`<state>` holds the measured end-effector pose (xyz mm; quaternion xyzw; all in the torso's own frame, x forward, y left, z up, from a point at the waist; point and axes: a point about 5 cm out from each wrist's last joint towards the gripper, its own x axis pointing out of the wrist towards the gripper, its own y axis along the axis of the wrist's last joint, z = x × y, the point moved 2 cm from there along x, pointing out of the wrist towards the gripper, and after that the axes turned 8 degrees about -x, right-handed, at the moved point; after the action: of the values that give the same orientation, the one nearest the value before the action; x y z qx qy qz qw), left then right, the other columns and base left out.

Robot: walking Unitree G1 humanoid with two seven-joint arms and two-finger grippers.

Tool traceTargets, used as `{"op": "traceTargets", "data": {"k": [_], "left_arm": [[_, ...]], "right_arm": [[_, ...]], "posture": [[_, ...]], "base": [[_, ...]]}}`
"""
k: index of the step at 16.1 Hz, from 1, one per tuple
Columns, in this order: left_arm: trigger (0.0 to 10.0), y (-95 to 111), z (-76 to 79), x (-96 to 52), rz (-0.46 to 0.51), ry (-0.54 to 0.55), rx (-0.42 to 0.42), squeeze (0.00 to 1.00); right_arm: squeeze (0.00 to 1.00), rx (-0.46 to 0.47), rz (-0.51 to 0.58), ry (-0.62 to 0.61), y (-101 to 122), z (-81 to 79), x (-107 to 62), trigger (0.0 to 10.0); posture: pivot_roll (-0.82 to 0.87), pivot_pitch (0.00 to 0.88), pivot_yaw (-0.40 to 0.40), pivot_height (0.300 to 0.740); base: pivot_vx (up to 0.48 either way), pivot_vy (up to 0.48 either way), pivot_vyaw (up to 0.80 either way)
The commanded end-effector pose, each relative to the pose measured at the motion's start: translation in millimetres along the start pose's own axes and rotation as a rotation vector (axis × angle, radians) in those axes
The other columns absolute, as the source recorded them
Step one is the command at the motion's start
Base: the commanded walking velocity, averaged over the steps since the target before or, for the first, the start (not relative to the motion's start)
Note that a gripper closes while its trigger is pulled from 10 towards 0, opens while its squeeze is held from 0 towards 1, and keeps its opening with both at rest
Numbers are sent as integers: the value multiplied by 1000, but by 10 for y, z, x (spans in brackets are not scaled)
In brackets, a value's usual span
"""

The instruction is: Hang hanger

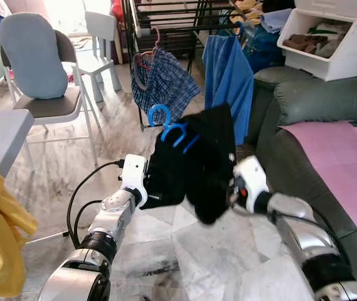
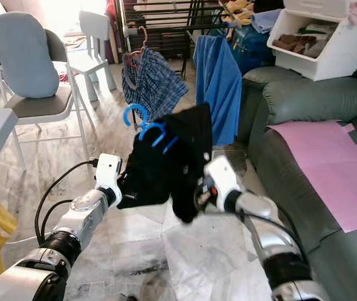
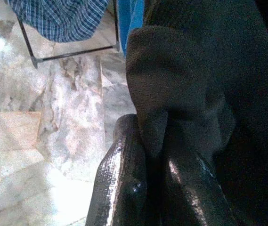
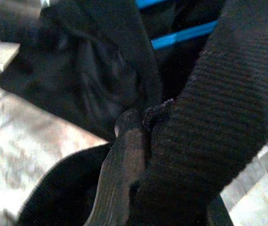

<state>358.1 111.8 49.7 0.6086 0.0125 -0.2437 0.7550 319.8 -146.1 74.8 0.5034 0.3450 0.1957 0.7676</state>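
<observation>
Nearest, the left gripper point(image 3: 155, 155) and right gripper point(image 4: 138, 141) each pinch the black garment point(image 1: 197, 160) — only cloth, it seems. The blue hanger point(image 1: 172, 128) rides inside and might slip before reaching the far rack point(image 1: 165, 25).

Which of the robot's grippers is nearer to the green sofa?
Right. The right gripper clamps the black garment just beside the green sofa; the left gripper grips the garment's far side, farther from it.
</observation>
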Motion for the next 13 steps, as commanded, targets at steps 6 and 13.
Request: {"op": "traceTargets", "data": {"k": [6, 13], "left_arm": [[0, 599, -122, 76, 176, 143, -135, 0], [0, 700, -158, 56, 213, 139, -92, 0]], "right_arm": [[0, -136, -44, 358, -96, -656, -86, 0], [0, -203, -129, 254, -205, -406, -234, 10000]], "posture": [[-81, 0, -10, 740], [-95, 0, -4, 740]], "base": [[0, 0, 0], [0, 0, 0]]}}
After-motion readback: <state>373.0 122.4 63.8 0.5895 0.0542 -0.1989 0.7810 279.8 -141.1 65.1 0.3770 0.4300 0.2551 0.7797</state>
